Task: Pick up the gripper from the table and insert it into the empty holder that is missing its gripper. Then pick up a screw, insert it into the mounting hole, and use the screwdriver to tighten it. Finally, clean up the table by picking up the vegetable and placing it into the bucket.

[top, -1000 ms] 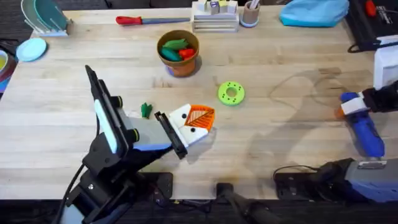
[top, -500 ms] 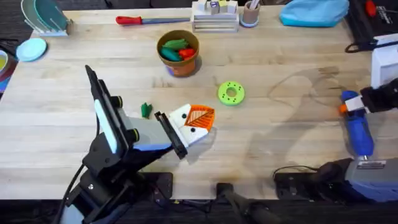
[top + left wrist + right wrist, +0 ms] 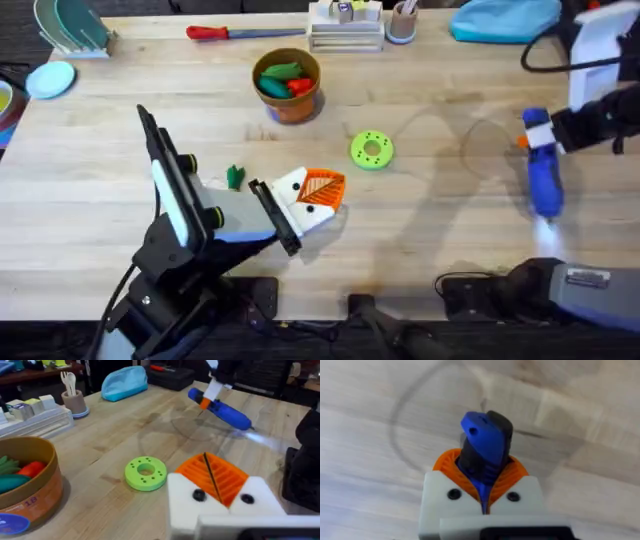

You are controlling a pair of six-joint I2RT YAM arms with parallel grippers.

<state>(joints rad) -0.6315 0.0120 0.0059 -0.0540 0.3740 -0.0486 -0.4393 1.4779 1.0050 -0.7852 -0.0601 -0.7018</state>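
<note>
The right gripper (image 3: 484,491) was clamped on the rigid, smooth-bodied screwdriver (image 3: 544,176) near its upper end; left gripper (image 3: 216,491) jaws appeared closed, empty.

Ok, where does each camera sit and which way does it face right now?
Overhead: above the arm bases, facing down and forward over the table; both arms show.
Left wrist: on the left gripper, facing across toward the green disc and the bucket.
Right wrist: on the right gripper, facing down at the tabletop.
All three share the screwdriver.
</note>
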